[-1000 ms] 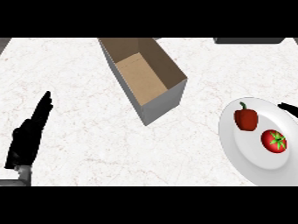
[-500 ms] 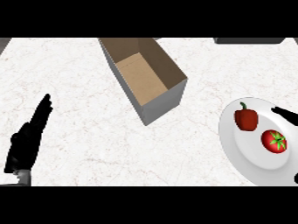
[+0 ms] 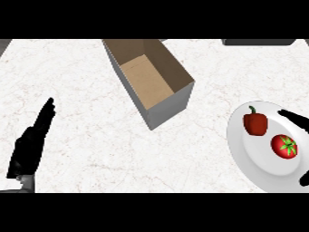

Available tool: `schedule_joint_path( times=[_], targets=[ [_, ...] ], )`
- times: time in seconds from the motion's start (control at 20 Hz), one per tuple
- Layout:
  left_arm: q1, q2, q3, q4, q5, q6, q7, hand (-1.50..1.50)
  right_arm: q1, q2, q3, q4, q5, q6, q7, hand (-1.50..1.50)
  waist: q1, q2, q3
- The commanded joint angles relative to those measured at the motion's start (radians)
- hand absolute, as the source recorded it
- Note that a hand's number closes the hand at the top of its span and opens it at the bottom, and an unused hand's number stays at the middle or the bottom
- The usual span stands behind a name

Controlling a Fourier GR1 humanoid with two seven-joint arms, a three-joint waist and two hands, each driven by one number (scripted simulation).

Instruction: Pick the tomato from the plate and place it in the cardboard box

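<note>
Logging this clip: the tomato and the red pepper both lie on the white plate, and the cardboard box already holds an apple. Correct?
Not quite. In the head view the cardboard box holds nothing. The tomato and red pepper do lie on the white plate.

The single head view looks steeply down from above on the white counter (image 3: 117, 149), with the cardboard box (image 3: 150, 81) toward its far edge, the plate (image 3: 250, 154) cut at the right border, and the left forearm entering from the lower edge and the right hand from the right border.
</note>
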Motion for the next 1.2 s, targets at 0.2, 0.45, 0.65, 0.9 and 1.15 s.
schedule_joint_path(
  times=[0.2, 0.45, 0.65, 0.9, 1.15],
  targets=[
    [-0.021, -0.055, -0.005, -0.016, -0.052, 0.002, 0.032, 0.0, -0.022, 0.046, -0.047, 0.034, 0.06, 0.051, -0.022, -1.5, 0.0, 0.0, 0.0],
    [-0.048, -0.032, 0.065, 0.05, -0.027, -0.033, -0.006, 0.0, -0.006, 0.113, 0.015, 0.046, 0.164, -0.014, -0.04, -1.5, -0.001, 0.0, 0.0],
    [-0.013, -0.049, 0.042, -0.011, -0.053, -0.052, 0.016, 0.0, -0.005, 0.114, -0.016, 0.084, 0.191, 0.002, -0.077, -1.5, 0.0, 0.0, 0.0],
    [-0.008, -0.058, 0.058, 0.019, -0.058, -0.06, -0.025, 0.0, -0.014, 0.114, -0.035, 0.112, 0.221, -0.051, -0.14, 1.5, -0.001, 0.0, 0.0],
    [0.018, -0.086, 0.018, -0.062, -0.083, -0.04, 0.029, 0.0, -0.085, 0.09, -0.059, 0.16, 0.285, -0.191, -0.17, 1.5, 0.002, 0.0, 0.0]
  ],
)
